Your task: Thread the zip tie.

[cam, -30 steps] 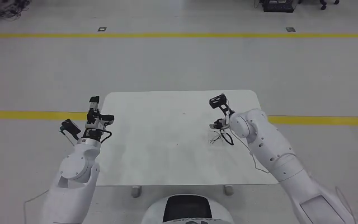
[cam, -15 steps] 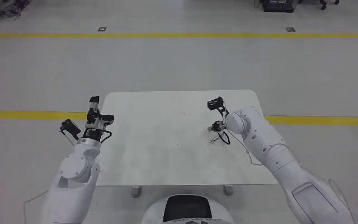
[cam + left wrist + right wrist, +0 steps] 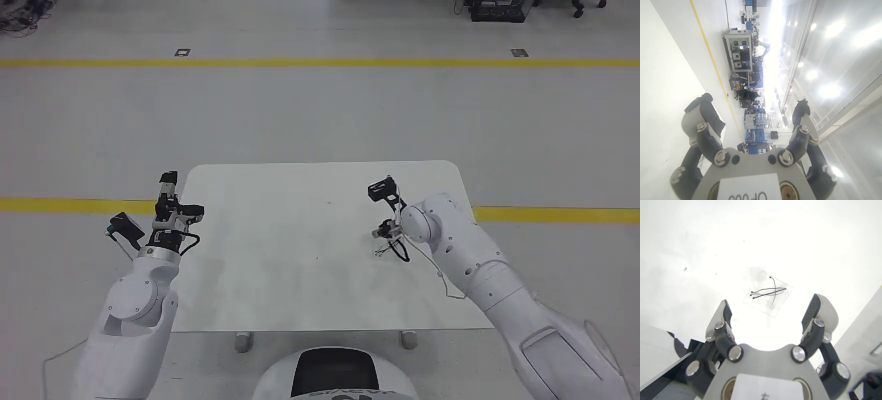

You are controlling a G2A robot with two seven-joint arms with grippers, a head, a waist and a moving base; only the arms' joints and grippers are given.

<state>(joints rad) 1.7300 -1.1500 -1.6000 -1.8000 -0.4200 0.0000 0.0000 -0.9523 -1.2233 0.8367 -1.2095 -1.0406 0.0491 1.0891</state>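
Four thin black plastic zip ties point(image 3: 768, 291) lie crossed on a square clear plastic sheet point(image 3: 780, 302) on the white tabletop point(image 3: 791, 247). I read the right pincer point(image 3: 770, 300) as released, hanging above them and touching nothing. The left pincer point(image 3: 753, 100) is released and empty at the tabletop's left edge.
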